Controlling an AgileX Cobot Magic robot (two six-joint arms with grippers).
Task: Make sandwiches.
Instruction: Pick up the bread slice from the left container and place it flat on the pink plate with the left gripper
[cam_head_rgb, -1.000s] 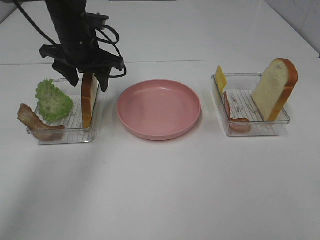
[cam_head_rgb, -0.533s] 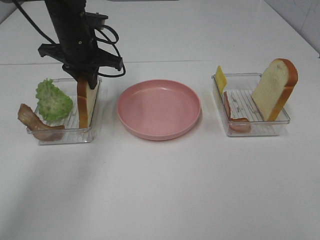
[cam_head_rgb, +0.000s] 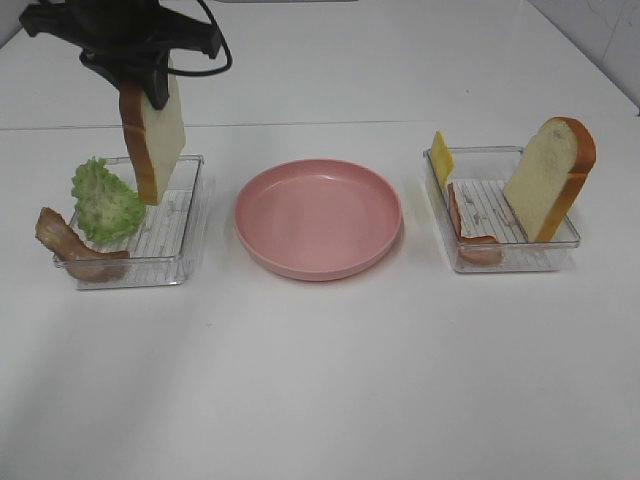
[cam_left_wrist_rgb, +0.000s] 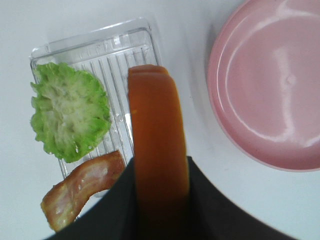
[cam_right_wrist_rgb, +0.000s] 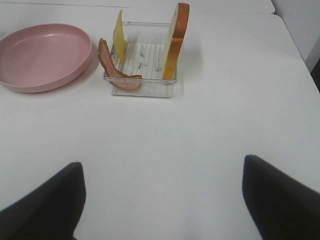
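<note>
One edge only gripped: left gripper (cam_head_rgb: 148, 88) clamped on bread slice (cam_head_rgb: 152, 140), dangling below fingers (cam_left_wrist_rgb: 210, 205) over tray (cam_head_rgb: 190, 205); might swing, slip, drop short of plate (cam_head_rgb: 318, 262). Right gripper (cam_right_wrist_rgb: 160, 170) spread wide, empty.

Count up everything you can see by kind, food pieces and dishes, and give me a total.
Bread slices: 2
Lettuce leaves: 1
Bacon strips: 2
Cheese slices: 1
Plates: 1
Trays: 2
Total: 9
</note>
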